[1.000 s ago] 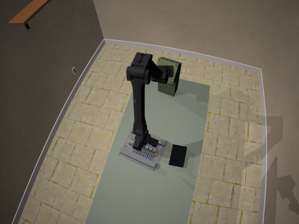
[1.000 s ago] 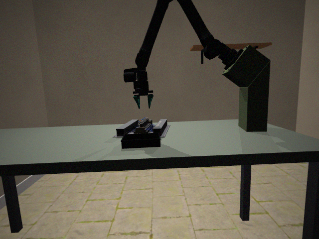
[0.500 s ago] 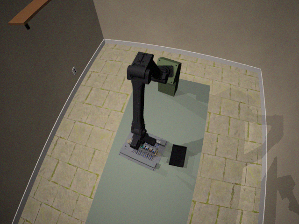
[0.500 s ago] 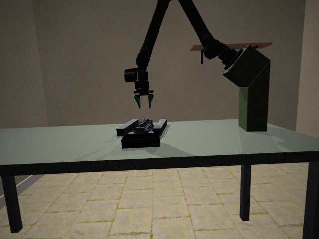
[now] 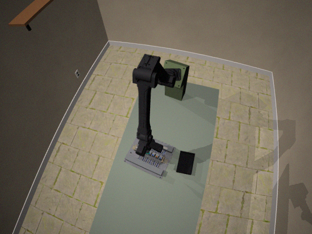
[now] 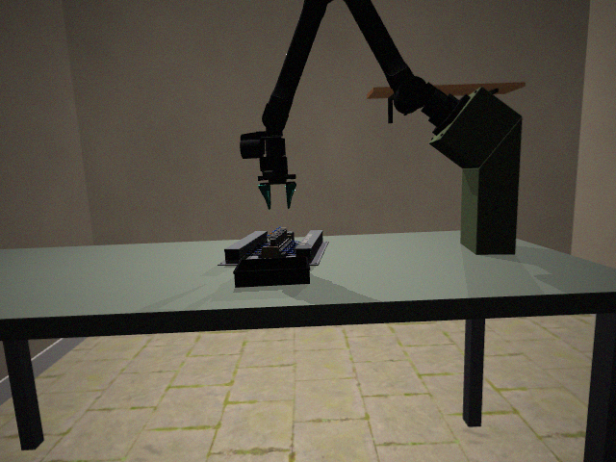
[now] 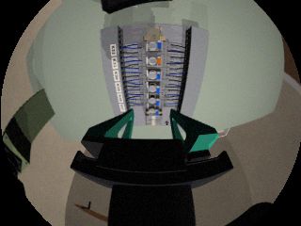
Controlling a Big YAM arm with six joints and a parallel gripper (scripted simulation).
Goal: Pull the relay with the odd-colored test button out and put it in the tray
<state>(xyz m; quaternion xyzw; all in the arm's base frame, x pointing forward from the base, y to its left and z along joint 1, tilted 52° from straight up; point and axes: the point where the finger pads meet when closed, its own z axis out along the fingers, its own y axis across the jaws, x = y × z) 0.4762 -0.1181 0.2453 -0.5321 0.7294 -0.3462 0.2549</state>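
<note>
A grey relay panel (image 5: 130, 159) (image 6: 242, 246) (image 7: 196, 56) lies on the green bench (image 5: 151, 201) (image 6: 124, 278). It carries a row of several relays in sockets. One relay (image 5: 157, 157) (image 7: 160, 60) has an orange test button; the others have blue buttons. A black tray (image 5: 185, 162) (image 6: 271, 270) stands on the bench beside the panel, on the side nearer the orange relay. My gripper (image 6: 277, 196) (image 7: 151, 112) has teal fingers. It is open and empty, and hangs well above the relay row, pointing down. In the wrist view the orange relay lies ahead of the fingertips, towards the tray.
The arm's green pedestal (image 5: 176, 87) (image 6: 490, 198) stands at the far end of the bench. Grey wire ducts (image 6: 312, 240) run along both sides of the relay row. A wooden shelf (image 5: 27, 13) (image 6: 448, 89) hangs on the wall.
</note>
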